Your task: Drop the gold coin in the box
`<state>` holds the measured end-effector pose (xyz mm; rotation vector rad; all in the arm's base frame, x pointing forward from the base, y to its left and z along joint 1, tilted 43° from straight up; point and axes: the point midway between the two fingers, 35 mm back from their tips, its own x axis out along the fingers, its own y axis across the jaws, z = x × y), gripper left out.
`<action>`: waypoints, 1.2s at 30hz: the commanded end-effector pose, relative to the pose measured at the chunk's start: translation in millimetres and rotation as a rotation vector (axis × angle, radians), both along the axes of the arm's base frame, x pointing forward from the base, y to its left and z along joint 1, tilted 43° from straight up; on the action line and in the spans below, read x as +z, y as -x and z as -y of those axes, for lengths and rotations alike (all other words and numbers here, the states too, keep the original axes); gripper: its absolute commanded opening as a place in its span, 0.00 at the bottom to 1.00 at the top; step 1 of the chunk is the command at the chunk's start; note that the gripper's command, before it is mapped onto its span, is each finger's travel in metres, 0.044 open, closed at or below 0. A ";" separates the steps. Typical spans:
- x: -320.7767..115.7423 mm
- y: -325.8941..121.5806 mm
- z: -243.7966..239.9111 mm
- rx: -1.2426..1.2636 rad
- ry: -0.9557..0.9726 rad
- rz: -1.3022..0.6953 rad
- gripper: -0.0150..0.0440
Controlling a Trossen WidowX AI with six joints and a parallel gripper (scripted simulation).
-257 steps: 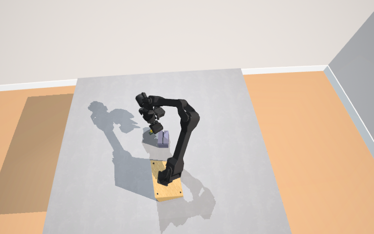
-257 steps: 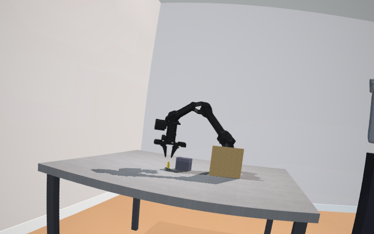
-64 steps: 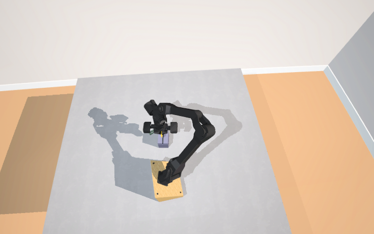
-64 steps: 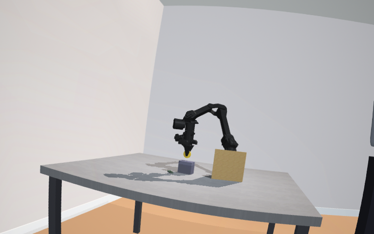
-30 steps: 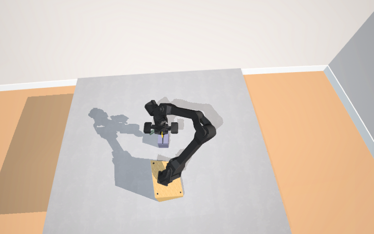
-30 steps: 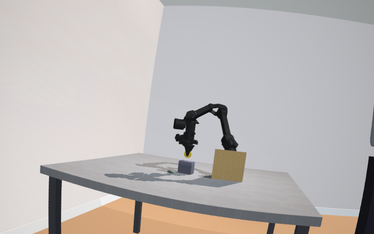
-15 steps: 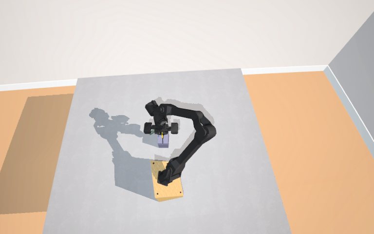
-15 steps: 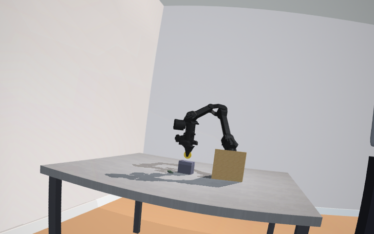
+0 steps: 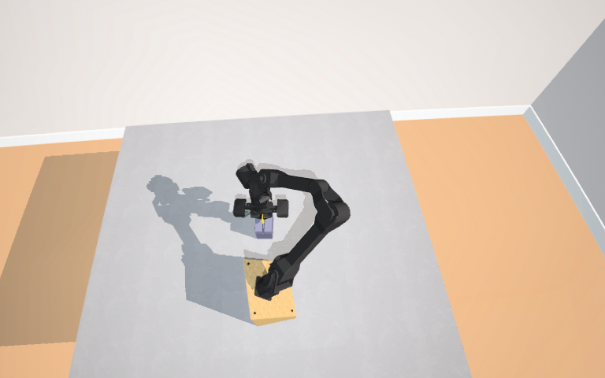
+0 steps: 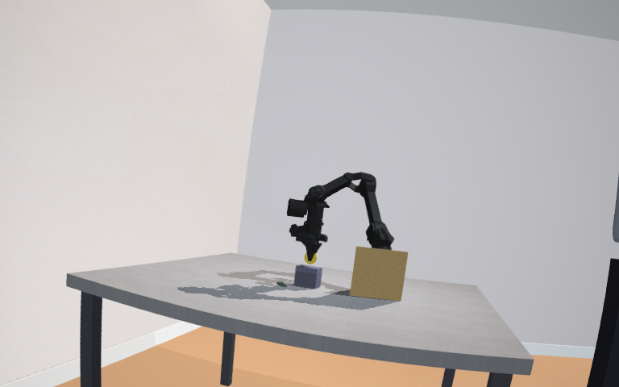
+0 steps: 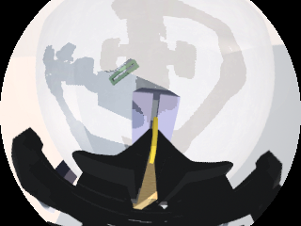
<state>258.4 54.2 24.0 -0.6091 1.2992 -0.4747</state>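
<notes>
My gripper point(image 10: 310, 259) is shut on the gold coin point(image 9: 262, 218) point(image 10: 310, 263) point(image 11: 154, 150). The coin is upright on edge between the fingertips, a little above the lid of the grey box point(image 9: 264, 235) point(image 10: 307, 276) point(image 11: 169, 119). In the wrist view the coin lies nearly in line with the slot point(image 11: 155, 105), with a slight tilt to it; the near part of the slot is hidden by the coin and fingers. The dark-green holder point(image 10: 282, 284) point(image 11: 124, 72) stands empty on the table beside the box, and is mostly hidden by the gripper in the top view.
The arm's base stands on a wooden block point(image 9: 274, 307) point(image 10: 379, 273), on the near side of the box in the top view. The grey table point(image 9: 365, 312) point(image 10: 434, 319) carries the box, holder and block. The arm's shadows fall across the table around the box.
</notes>
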 end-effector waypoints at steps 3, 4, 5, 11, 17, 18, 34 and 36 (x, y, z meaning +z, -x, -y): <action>-3.4 0.6 2.2 0.007 0.008 -0.008 0.25; -3.8 0.7 2.2 0.008 0.008 -0.009 0.25; -4.1 0.9 2.3 0.009 0.008 -0.010 0.25; -5.0 1.2 3.2 0.009 0.008 -0.010 0.25; -5.7 0.5 4.6 0.007 0.008 -0.008 0.25; -5.8 0.3 4.8 0.007 0.008 -0.008 0.25; -5.1 -1.4 4.1 0.003 -0.001 0.000 0.53; -5.1 -1.4 4.1 0.003 -0.001 0.000 0.53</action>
